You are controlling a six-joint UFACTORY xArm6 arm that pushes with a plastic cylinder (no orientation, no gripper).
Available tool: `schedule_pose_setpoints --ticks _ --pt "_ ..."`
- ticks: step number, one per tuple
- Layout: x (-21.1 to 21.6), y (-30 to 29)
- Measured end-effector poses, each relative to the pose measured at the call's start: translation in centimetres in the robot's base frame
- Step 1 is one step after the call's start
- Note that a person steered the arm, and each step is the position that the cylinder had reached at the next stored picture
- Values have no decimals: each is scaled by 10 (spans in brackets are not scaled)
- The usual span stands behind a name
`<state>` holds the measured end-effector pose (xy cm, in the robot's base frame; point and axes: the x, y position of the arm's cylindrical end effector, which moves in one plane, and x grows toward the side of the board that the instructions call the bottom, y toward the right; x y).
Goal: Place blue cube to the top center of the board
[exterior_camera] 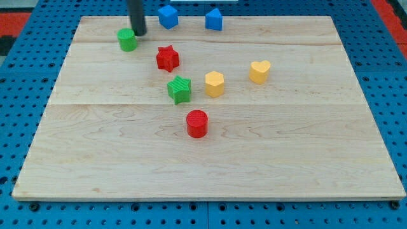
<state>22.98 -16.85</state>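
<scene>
A blue cube (168,16) sits at the view's top, left of centre, near the board's top edge. A second blue block (214,20), pointed on top, sits just right of it. My tip (138,34) is down on the board at the top left, about one block width left of and below the blue cube. It stands right beside a green cylinder (127,39), at that block's upper right.
A red star (167,58), a green star (180,89), a yellow hexagon (215,84), a yellow heart (259,71) and a red cylinder (197,123) lie around the middle of the wooden board (305,152). Blue pegboard surrounds the board.
</scene>
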Motion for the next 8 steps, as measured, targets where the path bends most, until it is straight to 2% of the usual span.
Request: schedule_pose_setpoints --ticks 1,3,5,7,8 --pt "-34 -39" --pt "-38 -33" --pt "-34 116" --pt "36 121" --pt "38 129"
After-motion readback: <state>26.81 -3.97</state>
